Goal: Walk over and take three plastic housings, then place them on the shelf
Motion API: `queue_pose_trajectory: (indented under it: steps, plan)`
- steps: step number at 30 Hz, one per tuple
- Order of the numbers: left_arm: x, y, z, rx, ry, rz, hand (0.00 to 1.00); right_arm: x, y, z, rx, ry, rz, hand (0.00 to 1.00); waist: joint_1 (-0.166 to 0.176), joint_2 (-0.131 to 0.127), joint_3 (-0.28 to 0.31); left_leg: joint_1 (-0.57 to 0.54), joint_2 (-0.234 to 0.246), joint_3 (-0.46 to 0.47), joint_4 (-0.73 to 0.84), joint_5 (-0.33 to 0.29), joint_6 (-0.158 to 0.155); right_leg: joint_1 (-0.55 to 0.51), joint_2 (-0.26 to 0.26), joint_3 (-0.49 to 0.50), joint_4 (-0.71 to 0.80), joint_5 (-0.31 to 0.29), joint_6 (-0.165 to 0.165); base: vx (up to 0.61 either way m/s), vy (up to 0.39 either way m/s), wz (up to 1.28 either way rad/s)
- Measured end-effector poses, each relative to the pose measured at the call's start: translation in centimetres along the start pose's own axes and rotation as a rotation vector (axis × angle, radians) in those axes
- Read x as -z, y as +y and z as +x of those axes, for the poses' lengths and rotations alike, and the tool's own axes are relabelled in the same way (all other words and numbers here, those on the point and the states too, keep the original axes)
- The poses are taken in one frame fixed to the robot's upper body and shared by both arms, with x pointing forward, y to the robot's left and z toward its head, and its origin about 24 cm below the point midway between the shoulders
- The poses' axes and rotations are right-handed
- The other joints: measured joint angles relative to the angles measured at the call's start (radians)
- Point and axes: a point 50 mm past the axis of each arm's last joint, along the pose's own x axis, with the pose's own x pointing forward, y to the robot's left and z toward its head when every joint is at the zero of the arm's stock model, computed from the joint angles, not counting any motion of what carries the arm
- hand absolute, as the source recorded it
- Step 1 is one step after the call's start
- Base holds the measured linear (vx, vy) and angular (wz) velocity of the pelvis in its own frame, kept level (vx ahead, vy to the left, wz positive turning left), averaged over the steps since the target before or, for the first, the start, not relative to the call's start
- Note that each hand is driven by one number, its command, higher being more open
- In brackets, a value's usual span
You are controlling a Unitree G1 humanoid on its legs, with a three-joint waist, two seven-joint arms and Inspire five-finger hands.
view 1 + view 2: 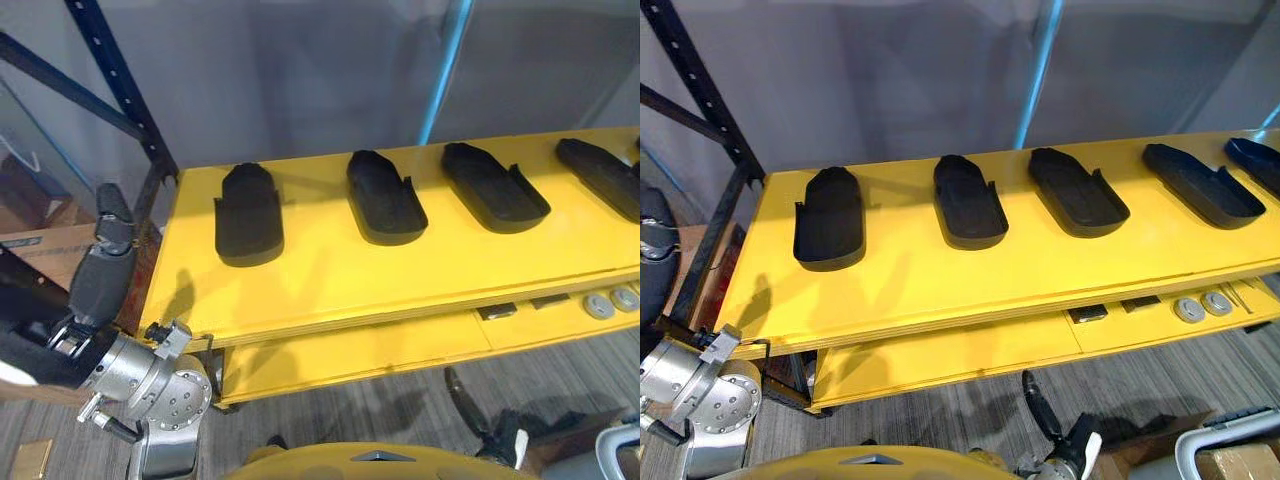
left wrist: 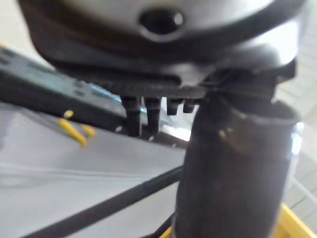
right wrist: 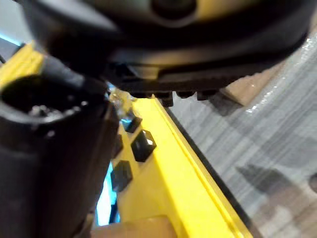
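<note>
Several black plastic housings lie in a row on the yellow shelf top: one at the left, one in the middle, another further right, and more toward the right end. My left hand is raised beside the shelf's left corner, below and left of the nearest housing, with its fingers straight and nothing in it. My right hand hangs low in front of the shelf over the carpet, open and empty. In the left wrist view the thumb holds nothing.
A dark blue rack upright stands at the shelf's left end, and a light blue pole rises behind it. A lower yellow shelf carries small round parts. A cardboard box sits at the far left.
</note>
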Motion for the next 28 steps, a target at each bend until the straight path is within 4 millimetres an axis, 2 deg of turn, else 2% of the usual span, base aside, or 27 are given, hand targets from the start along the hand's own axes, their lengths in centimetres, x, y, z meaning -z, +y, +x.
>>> queue_pose_trajectory:
  steps: [5,8,11,12,13,14,16,17,18,20,21,23,26,28]
  plan:
    - [-2.5,1.0,1.9,-0.200,-0.146,-0.062,1.00,1.4,0.2,0.4,-0.032,0.098,0.000,1.00,0.018,-0.023,-0.008,-0.001,-0.013,-0.045,-0.028,0.023,0.002,0.017,-0.008,-0.050,0.000,-0.010,0.005,0.02,0.004,0.30]
    - [-2.6,1.7,2.8,-0.259,-0.175,-0.015,1.00,1.6,0.1,0.6,-0.049,0.115,-0.012,1.00,0.029,-0.024,-0.009,-0.001,-0.019,-0.058,-0.028,0.024,0.003,0.025,-0.013,-0.064,0.000,-0.013,0.009,0.03,0.015,0.18]
    - [-1.4,2.6,3.4,-0.306,-0.073,0.049,1.00,1.3,0.6,1.0,-0.091,0.126,-0.021,1.00,0.028,-0.023,-0.010,-0.002,-0.028,-0.077,-0.028,0.027,0.006,0.035,-0.020,-0.081,0.000,-0.017,0.013,0.01,0.018,0.17]
    - [-0.1,3.1,3.4,-0.304,0.022,0.077,1.00,1.2,0.8,1.2,-0.109,0.131,-0.022,1.00,0.030,-0.023,-0.009,-0.003,-0.030,-0.080,-0.028,0.028,0.008,0.036,-0.022,-0.084,0.001,-0.017,0.013,0.01,0.020,0.10]
    - [2.4,3.9,2.8,-0.263,0.173,0.153,1.00,1.1,0.9,1.3,-0.131,0.140,-0.016,1.00,0.033,-0.021,-0.009,-0.003,-0.031,-0.084,-0.029,0.028,0.009,0.039,-0.022,-0.088,0.001,-0.019,0.013,0.01,0.015,0.08]
    - [3.1,4.1,2.5,-0.252,0.214,0.172,1.00,1.1,0.9,1.3,-0.135,0.143,-0.013,1.00,0.035,-0.021,-0.009,-0.003,-0.031,-0.084,-0.029,0.028,0.009,0.039,-0.022,-0.088,0.000,-0.019,0.013,0.01,0.008,0.05]
    - [8.3,6.0,-0.8,-0.134,0.564,0.309,1.00,1.0,1.3,1.6,-0.188,0.170,-0.012,1.00,0.050,-0.017,-0.004,0.002,-0.032,-0.089,-0.029,0.029,0.008,0.048,-0.022,-0.095,0.000,-0.023,0.014,0.01,0.001,0.05]
    - [9.5,6.6,-2.1,-0.102,0.662,0.331,1.00,1.0,1.4,1.6,-0.201,0.175,-0.010,1.00,0.050,-0.019,-0.003,0.002,-0.032,-0.093,-0.029,0.029,0.008,0.049,-0.023,-0.099,0.001,-0.024,0.013,0.02,-0.004,0.13]
    - [11.4,7.9,-4.6,-0.059,0.858,0.351,1.00,1.0,1.6,1.6,-0.230,0.195,0.015,1.00,0.049,-0.023,-0.001,0.002,-0.032,-0.097,-0.029,0.029,0.008,0.051,-0.023,-0.104,0.003,-0.028,0.014,0.02,-0.007,0.10]
    - [13.3,10.6,-9.2,-0.071,1.158,0.339,1.00,1.3,2.4,1.4,-0.289,0.248,0.068,1.00,0.050,-0.035,0.010,0.003,-0.032,-0.097,-0.029,0.028,0.006,0.052,-0.023,-0.105,0.003,-0.030,0.013,0.03,-0.006,0.03]
    - [13.5,11.4,-10.4,-0.089,1.239,0.317,1.00,1.4,2.6,1.3,-0.303,0.263,0.078,1.00,0.051,-0.042,0.011,0.004,-0.032,-0.097,-0.029,0.027,0.005,0.053,-0.023,-0.105,0.004,-0.032,0.012,0.05,-0.004,-0.02]
    - [13.5,14.8,-15.3,-0.170,1.501,0.297,1.00,2.0,3.2,0.8,-0.337,0.330,0.126,1.00,0.055,-0.061,0.018,0.022,-0.032,-0.081,-0.029,0.025,0.002,0.063,-0.026,-0.094,0.005,-0.038,0.015,0.08,0.005,-0.14]
    - [12.3,18.2,-19.5,-0.256,1.739,0.313,1.00,2.1,3.1,1.1,-0.332,0.374,0.163,1.00,0.055,-0.058,0.021,0.056,-0.035,-0.054,-0.029,0.006,-0.005,0.082,-0.032,-0.074,0.010,-0.050,0.019,0.07,0.019,-0.23]
    - [11.9,18.9,-20.8,-0.286,1.817,0.293,1.00,1.9,3.0,1.3,-0.326,0.389,0.184,1.00,0.055,-0.047,0.025,0.070,-0.033,-0.040,-0.029,-0.002,-0.009,0.083,-0.034,-0.063,0.021,-0.060,0.019,0.04,0.015,-0.16]
